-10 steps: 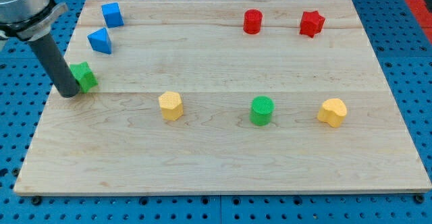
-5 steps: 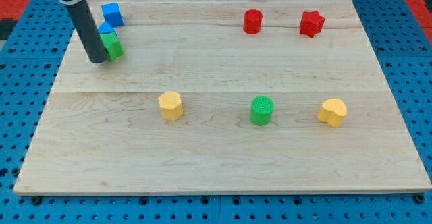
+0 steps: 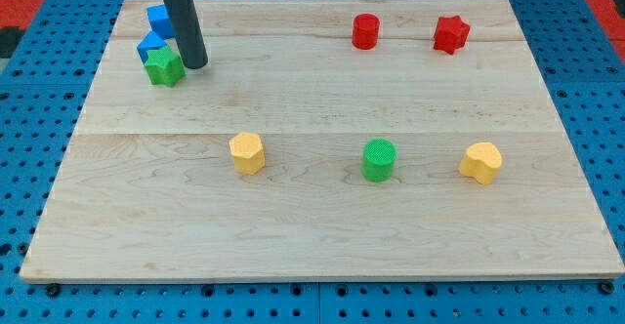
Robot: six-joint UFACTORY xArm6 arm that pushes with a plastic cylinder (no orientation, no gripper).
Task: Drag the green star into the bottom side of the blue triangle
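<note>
Resting: my tip (image 3: 196, 65), upper left of the frame, just right of the green star (image 3: 164, 66)
Star: touching the blue triangle (image 3: 150, 43) from below
Jaws: none, a bare rod

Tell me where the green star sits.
The green star sits near the view's top left, touching the blue triangle just above it, my tip at its right.
</note>
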